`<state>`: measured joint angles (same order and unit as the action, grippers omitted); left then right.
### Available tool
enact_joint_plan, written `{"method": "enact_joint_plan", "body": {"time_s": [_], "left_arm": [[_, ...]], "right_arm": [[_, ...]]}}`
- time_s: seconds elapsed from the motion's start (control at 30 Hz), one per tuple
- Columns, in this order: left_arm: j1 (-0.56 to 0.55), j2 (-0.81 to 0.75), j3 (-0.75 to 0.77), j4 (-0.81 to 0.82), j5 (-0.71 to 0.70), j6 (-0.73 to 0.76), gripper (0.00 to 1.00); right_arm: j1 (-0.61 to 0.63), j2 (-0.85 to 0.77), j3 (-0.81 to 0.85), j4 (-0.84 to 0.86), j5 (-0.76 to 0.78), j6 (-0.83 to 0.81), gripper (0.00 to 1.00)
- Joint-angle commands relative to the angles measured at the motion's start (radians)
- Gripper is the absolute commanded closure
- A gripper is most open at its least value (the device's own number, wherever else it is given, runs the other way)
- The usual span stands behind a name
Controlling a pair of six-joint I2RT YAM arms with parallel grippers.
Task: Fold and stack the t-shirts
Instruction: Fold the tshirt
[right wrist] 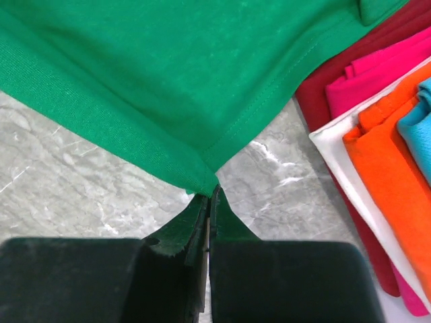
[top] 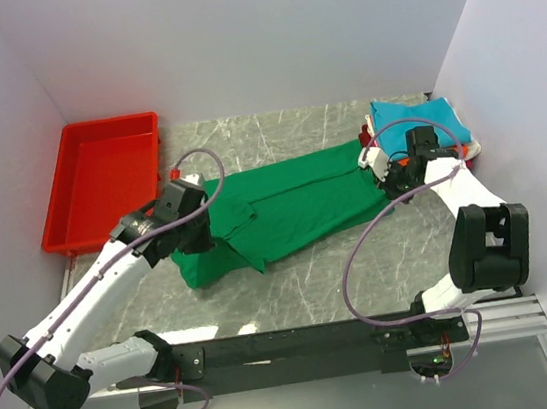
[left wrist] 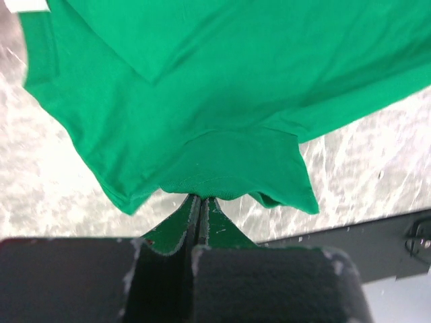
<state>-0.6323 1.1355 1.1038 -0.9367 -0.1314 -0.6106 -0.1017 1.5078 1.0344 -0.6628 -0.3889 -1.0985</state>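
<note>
On the marbled worktop, a green t-shirt is laid out lengthwise between the two arms. It is partly doubled over itself, and a folded flap is seen towards its left end.

The left tool is brought together on the hem at that left end. A small bulge of green cloth is pinched at the very tips, and no gap is left between the fingers. The right tool is likewise closed, clamped on a stitched corner of the same shirt at its right end. That corner is drawn to a point at the fingertips, just above the stone surface.

A stack of folded t-shirts is placed at the far right of the worktop, close to the wall. It is topped by a teal t-shirt. Beneath it, an orange t-shirt, a white t-shirt, a pink t-shirt and a dark red t-shirt are seen in layers. The foot of the stack is reached by the green cloth.

A red tray is set at the far left against the wall, apart from the shirt.
</note>
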Motion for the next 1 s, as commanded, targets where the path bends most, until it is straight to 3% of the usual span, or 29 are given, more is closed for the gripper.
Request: {"method": "enact_joint_plan", "body": {"time_s": [0.0,0.97], "left_arm": [[0.039,0.018,0.063,0.058,-0.019,0.063,1.0],[0.215,0.314,0.241,0.193,0.039,0.235,1.0]], "right_arm": [[0.002,0.02,0.035,0.049,0.007,0.051,1.0],[0.011,0.172,0.082,0.198,0.07,0.256,1.0]]}}
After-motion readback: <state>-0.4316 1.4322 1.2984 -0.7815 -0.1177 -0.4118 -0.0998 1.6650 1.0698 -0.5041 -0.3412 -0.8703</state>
